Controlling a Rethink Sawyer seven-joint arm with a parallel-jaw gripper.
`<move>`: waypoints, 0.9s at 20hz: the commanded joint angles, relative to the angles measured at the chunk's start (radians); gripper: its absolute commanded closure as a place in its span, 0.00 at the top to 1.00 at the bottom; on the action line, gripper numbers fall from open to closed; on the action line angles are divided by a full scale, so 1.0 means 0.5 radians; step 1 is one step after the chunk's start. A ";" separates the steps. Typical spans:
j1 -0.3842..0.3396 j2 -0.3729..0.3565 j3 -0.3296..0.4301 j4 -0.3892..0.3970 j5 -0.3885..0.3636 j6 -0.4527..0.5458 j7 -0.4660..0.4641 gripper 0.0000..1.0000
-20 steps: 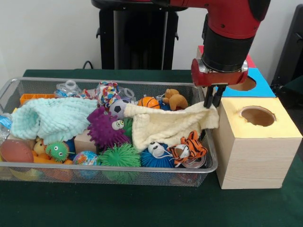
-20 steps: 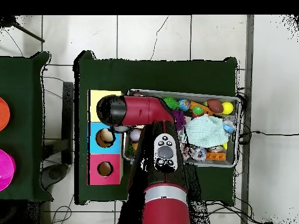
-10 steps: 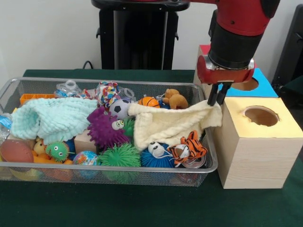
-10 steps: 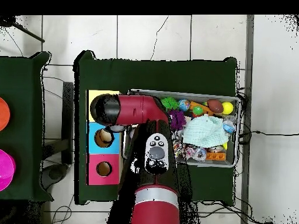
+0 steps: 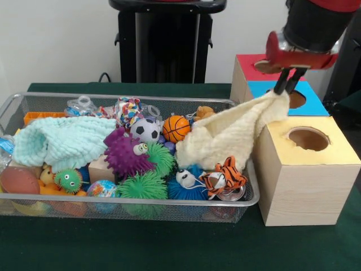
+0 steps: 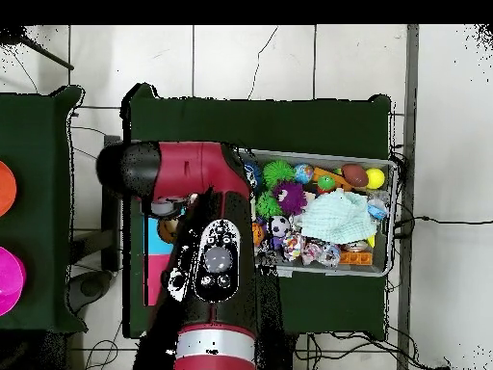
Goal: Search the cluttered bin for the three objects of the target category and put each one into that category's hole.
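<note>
Since the earlier frames the gripper [image 5: 287,89] has risen and shifted toward the boxes, drawing the cream cloth [image 5: 234,134] up with it; the cloth, which lay spread over the toys, now stretches in a slanted band from the bin to the gripper, and the orange basketball [image 5: 176,128] and soccer ball [image 5: 146,130] beneath it are uncovered.

Gripper: fingers [image 5: 280,83] pressed together on the cloth's upper corner, above the gap between the blue-topped box [image 5: 307,100] and the yellow-topped box [image 5: 309,164].

Cream cloth: upper end pinched, lower end resting inside the wire bin [image 5: 113,205] at its end beside the boxes, draped over the rim beside the yellow-topped box.

Bin contents, front view — mint cloth [image 5: 59,142], purple spiky ball [image 5: 127,153], green spiky balls [image 5: 142,186], tiger plush [image 5: 223,176], brown plush [image 5: 205,112] partly behind the cream cloth, globe ball [image 5: 102,188], small green spiky toy with eyes [image 5: 69,179].

Boxes: yellow-topped box nearest, its round hole [image 5: 307,138] open and unoccupied; blue-topped behind it; red-topped box [image 5: 252,68] farthest.

Overhead view: the arm [image 6: 207,241] partly covers the boxes and probably hides the cream cloth too — the cloth can't be made out there; the bin [image 6: 385,217] and mint cloth [image 6: 335,216] show to its side.
</note>
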 commanded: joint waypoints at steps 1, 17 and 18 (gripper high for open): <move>-0.069 -0.250 0.050 -0.147 0.144 0.598 0.422 0.00; -0.148 0.076 0.154 -0.427 0.184 0.386 0.494 0.00; -0.137 0.104 0.146 -0.461 0.185 0.367 0.526 0.00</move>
